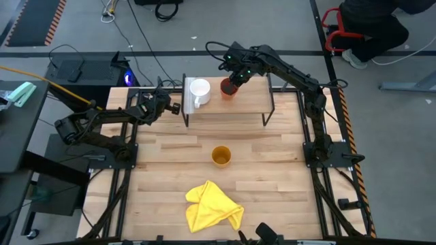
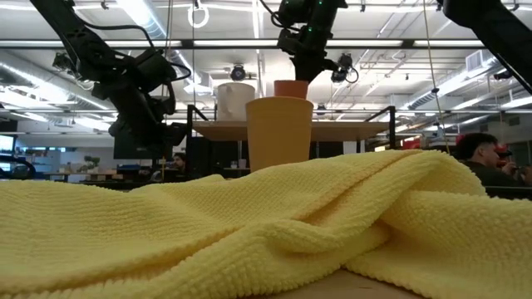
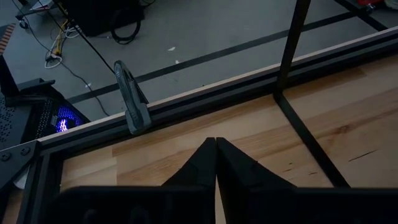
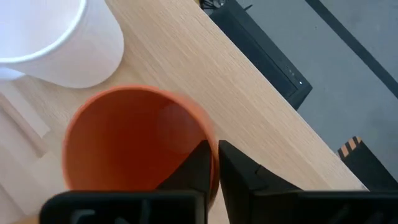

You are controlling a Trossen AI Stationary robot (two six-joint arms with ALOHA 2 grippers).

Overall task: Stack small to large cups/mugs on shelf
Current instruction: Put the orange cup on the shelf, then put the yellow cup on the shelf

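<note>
Two dark, matte black jointed arms carry looped black cables; the right gripper (image 1: 234,79) shows green indicator lights.

A crumpled yellow cloth (image 1: 213,207) lies on the near part of a light wooden table (image 1: 272,184), towards the middle. In the low view the cloth (image 2: 266,232) fills the whole foreground. Black cables (image 1: 136,27) trail across the grey floor beyond the table. A dark box with a blue light (image 1: 127,76) sits at the far left corner. A person (image 2: 482,158) sits in the room behind.
</note>
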